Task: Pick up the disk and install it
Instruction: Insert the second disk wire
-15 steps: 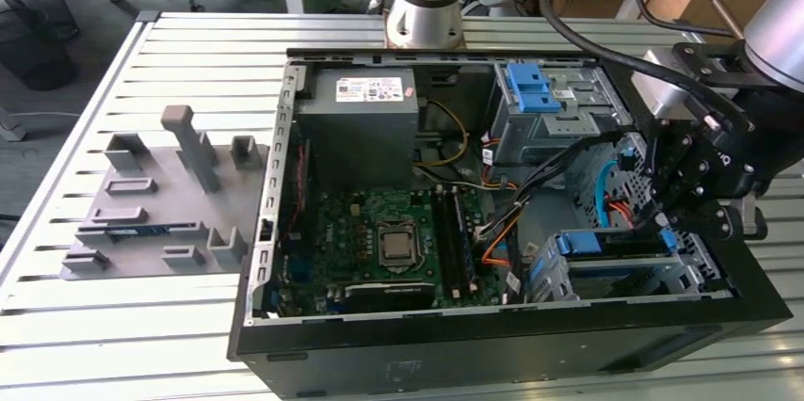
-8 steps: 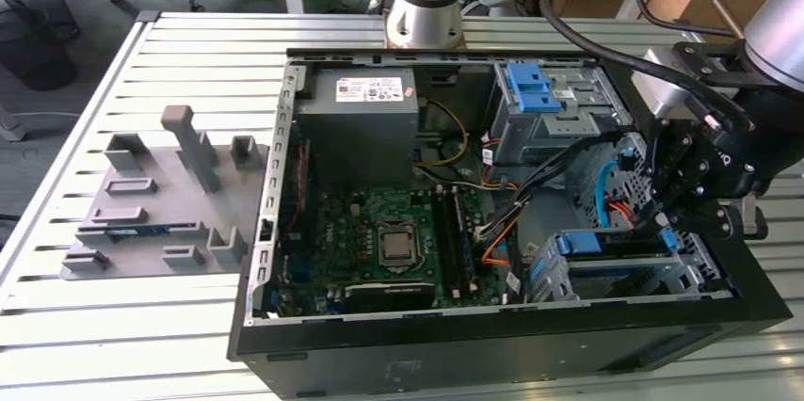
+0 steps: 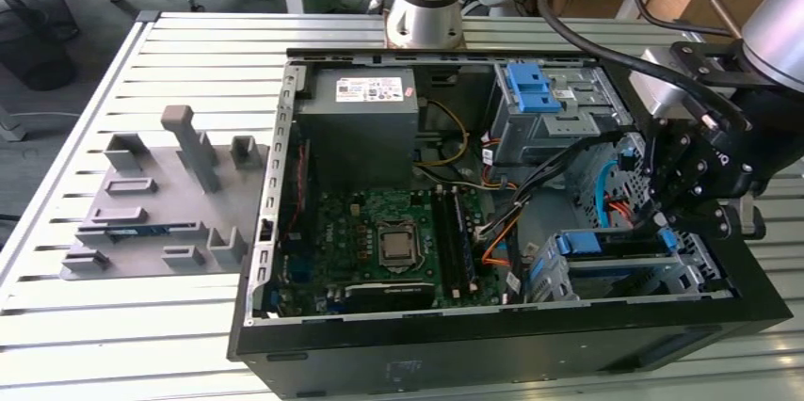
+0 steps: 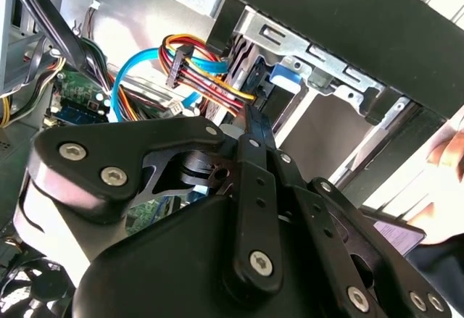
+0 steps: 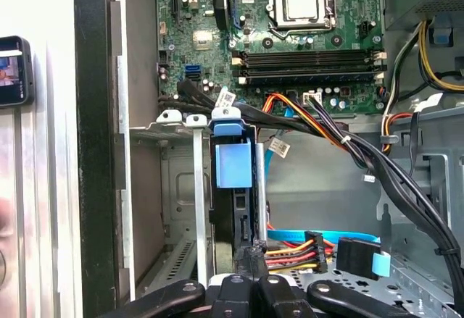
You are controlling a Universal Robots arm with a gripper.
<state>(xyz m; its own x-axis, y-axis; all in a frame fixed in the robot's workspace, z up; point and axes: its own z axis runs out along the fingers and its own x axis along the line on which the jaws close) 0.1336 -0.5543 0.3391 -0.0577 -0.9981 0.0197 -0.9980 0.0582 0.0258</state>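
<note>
The disk [image 5: 239, 213] stands on edge in the lower drive bay of the open computer case [image 3: 503, 340], and the blue tab of its carrier [image 5: 233, 164] points toward the motherboard. In the exterior view the disk [image 3: 612, 243] lies in the bay at the case's right front corner. My black gripper [image 3: 695, 196] hangs just above that bay. Its fingers are shut together, and their tips [image 5: 251, 254] sit at the disk's near end, apparently touching it. The same narrow tip [image 4: 251, 119] ends just short of the blue tab [image 4: 287, 76] in the second wrist view.
A blue-latched drive cage [image 3: 543, 92] and a grey power supply [image 3: 364, 100] fill the case's far side. Bundled cables [image 5: 319, 249] run beside the bay. A grey fixture [image 3: 164, 196] stands on the slatted table at the exterior view's left. A hand [image 4: 449, 151] and a phone [image 5: 11, 72] are outside the case wall.
</note>
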